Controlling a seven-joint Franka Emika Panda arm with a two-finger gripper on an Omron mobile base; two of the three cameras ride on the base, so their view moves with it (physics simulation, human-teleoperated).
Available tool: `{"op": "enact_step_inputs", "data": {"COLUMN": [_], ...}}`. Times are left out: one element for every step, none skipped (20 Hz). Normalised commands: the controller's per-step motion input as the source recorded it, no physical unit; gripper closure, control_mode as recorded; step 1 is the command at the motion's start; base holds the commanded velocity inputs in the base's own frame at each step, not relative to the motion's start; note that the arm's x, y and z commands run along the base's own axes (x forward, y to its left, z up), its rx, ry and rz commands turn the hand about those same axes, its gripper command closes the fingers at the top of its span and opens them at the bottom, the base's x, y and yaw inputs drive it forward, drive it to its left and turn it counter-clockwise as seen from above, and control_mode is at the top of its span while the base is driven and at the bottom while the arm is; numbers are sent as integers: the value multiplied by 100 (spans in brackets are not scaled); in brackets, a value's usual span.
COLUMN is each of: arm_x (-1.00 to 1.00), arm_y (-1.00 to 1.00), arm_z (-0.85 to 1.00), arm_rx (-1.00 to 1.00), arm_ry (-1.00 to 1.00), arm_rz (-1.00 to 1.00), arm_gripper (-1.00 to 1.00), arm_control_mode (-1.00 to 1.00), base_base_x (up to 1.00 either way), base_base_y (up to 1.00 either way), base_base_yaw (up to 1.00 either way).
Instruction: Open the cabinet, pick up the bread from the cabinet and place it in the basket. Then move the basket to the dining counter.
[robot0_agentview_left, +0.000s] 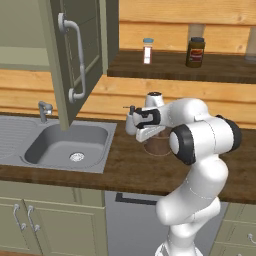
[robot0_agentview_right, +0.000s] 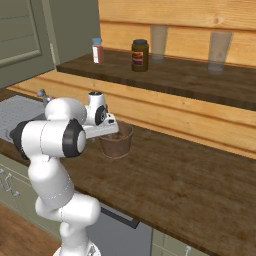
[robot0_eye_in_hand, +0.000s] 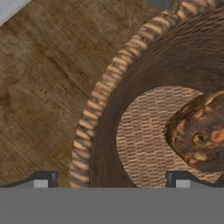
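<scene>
Hovering over the basket, the gripper has its two dark fingertips spread wide, one over the counter outside the braided rim and one over the woven floor inside, with nothing held between them. In the hand view the basket shows a coarse rope-like rim in tan and brown, dark ribbed inner walls and a pale, finely woven round bottom. The bread lies inside at the right of that frame, a rounded crusty loaf, mottled brown and orange, resting on the basket floor.

From the left base view the basket sits at mid-frame, a small brown bucket shape mostly hidden behind the white hand, on the dark wood-grain counter. Left of it lies a grey metal sink with a round drain and a small tap. The cabinet, sage green with a framed panel, hangs in the upper left with its door swung open and a long curved grey handle.

The right base view shows the basket more fully, with tapering sides, and a dark wooden shelf across the top holding a small jar with a blue lid, a dark jar and two clear glasses.
</scene>
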Motion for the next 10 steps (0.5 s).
{"op": "enact_step_inputs", "data": {"arm_x": [0, 0, 0, 0, 0, 0, 0, 0, 0, 0], "arm_y": [3, 1, 0, 0, 0, 1, 1, 2, 9, 0], "arm_z": [-19, -18, -15, -14, -14, -15, -14, -14, -24, -14], "arm_rx": [0, 0, 0, 0, 0, 0, 0, 0, 0, 2], "arm_ry": [0, 0, 0, 0, 0, 0, 0, 0, 7, 4], "arm_rz": [10, 11, 11, 11, 11, 11, 12, 12, 15, 11], "arm_gripper": [100, 100, 100, 100, 100, 100, 100, 100, 100, 100], "arm_control_mode": [-100, -100, -100, -100, -100, -100, -100, -100, -100, -100], "base_base_x": [0, 0, 0, 0, 0, 0, 0, 0, 0, 0], "base_base_y": [0, 0, 0, 0, 0, 0, 0, 0, 0, 0], "base_base_yaw": [0, 0, 0, 0, 0, 0, 0, 0, 0, 0]}}
